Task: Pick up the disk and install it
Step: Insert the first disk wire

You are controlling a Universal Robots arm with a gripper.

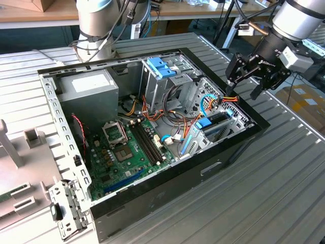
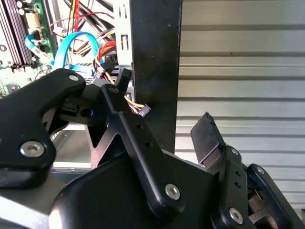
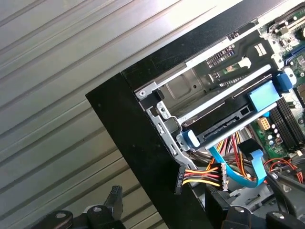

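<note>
The disk (image 1: 217,120) lies flat in a metal bay at the corner of the open computer case (image 1: 203,168) on the exterior view's right, with blue plastic rails along its sides. In the first wrist view the disk (image 3: 224,123) shows as a dark slab with a blue tab. My gripper (image 1: 246,84) hangs open and empty above that corner of the case, clear of the disk. In both wrist views the case's black wall runs between the two fingers (image 2: 207,138), one over the inside and one over the table. Gripper (image 2: 164,102) (image 3: 164,200).
Inside the case are a grey power-supply box (image 1: 91,89), a drive cage with a blue latch (image 1: 161,68), the motherboard (image 1: 127,147) and loose coloured cables (image 1: 223,99). The arm's base (image 1: 96,30) stands behind the case. A grey fixture (image 1: 25,147) and metal bracket (image 1: 66,208) lie on the exterior view's left.
</note>
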